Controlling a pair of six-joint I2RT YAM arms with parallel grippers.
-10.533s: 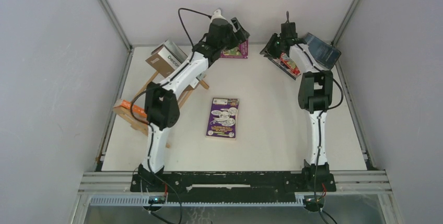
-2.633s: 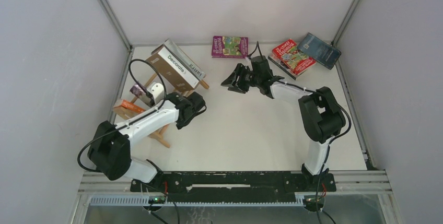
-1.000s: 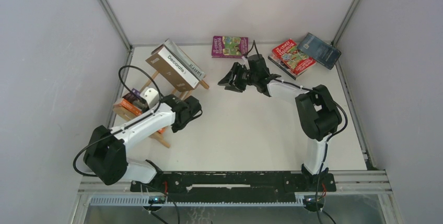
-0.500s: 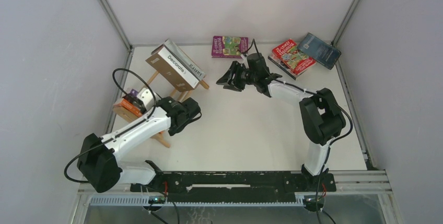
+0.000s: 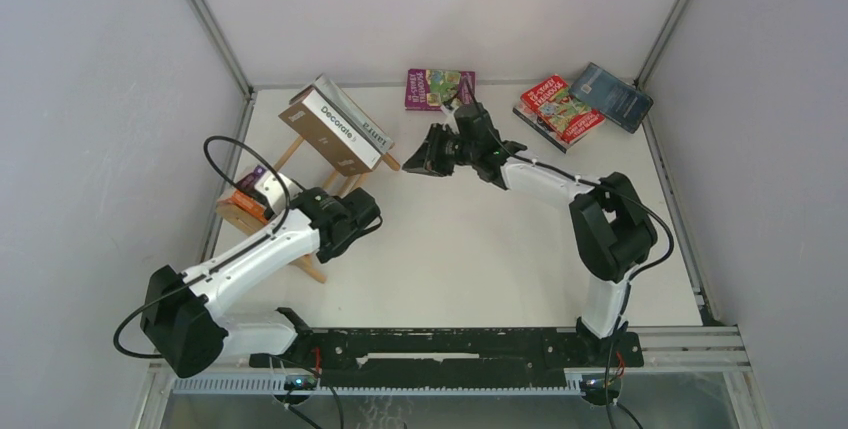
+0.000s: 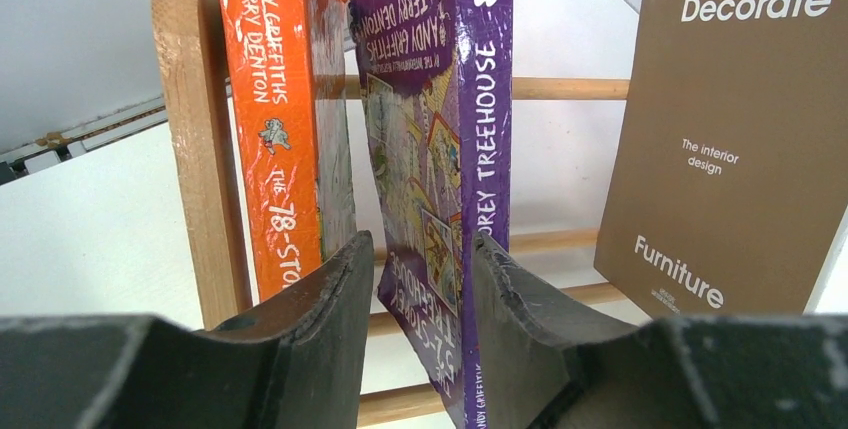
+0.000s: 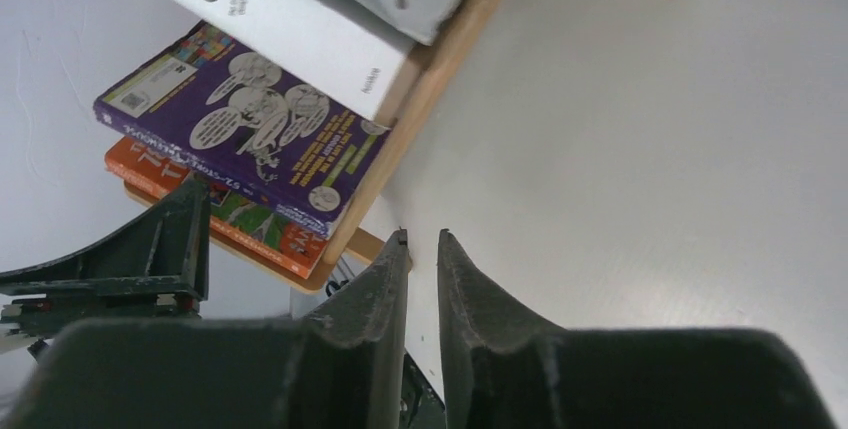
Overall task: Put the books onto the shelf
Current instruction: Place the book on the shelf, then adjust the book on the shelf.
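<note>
Four books (image 5: 335,129) now stand on the shelf (image 5: 300,249); left gripper (image 6: 420,279) jaws bracket the purple paperback (image 6: 440,149), right gripper (image 7: 420,249) nearly closed, empty.

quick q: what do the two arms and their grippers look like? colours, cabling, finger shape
Both arms have white link shells with black joint housings and black bases. A thin black cable loops free over the left arm; another runs along the right arm. The left gripper and right gripper have matte dark grey-black, wedge-shaped fingers with scuffed, worn edges. No markings are visible.
</note>
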